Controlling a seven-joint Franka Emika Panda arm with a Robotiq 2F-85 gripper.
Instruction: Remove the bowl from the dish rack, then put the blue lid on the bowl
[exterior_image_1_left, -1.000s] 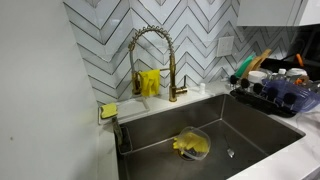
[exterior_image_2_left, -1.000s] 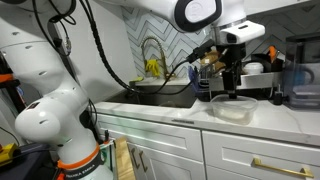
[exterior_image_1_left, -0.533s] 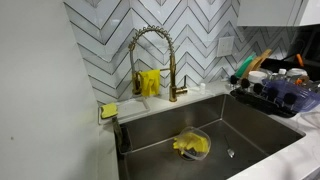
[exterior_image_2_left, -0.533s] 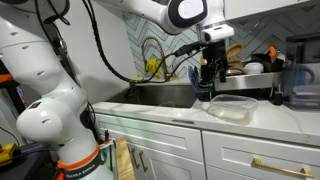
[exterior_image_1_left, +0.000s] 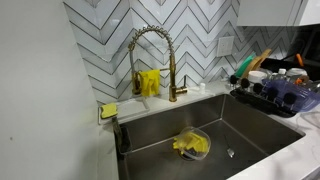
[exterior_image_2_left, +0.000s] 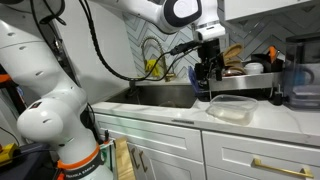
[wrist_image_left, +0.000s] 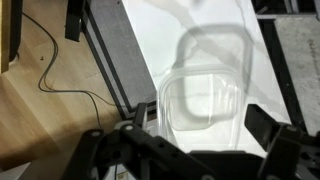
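Note:
The pale bluish bowl (exterior_image_1_left: 291, 92) lies in the black wire dish rack (exterior_image_1_left: 258, 101) to the right of the sink, among other dishes. The rack is hard to make out behind the arm in the exterior view that shows the robot. My gripper (exterior_image_2_left: 206, 87) hangs above the counter just beside the sink, at the left edge of a clear colourless bowl (exterior_image_2_left: 230, 107). In the wrist view the gripper (wrist_image_left: 205, 140) is open and empty, and the clear bowl (wrist_image_left: 205, 88) lies below it on the white counter. What looks like a blue lid stands upright in the dish rack.
A deep steel sink (exterior_image_1_left: 245, 130) holds a small clear dish with a yellow cloth (exterior_image_1_left: 190, 145). A gold faucet (exterior_image_1_left: 150, 60) stands behind it. A dark appliance (exterior_image_2_left: 297, 84) stands on the counter to the right of the clear bowl.
The gripper moved left from over the middle of the clear bowl to its sink-side edge and stayed open. Little has moved in the last half second.

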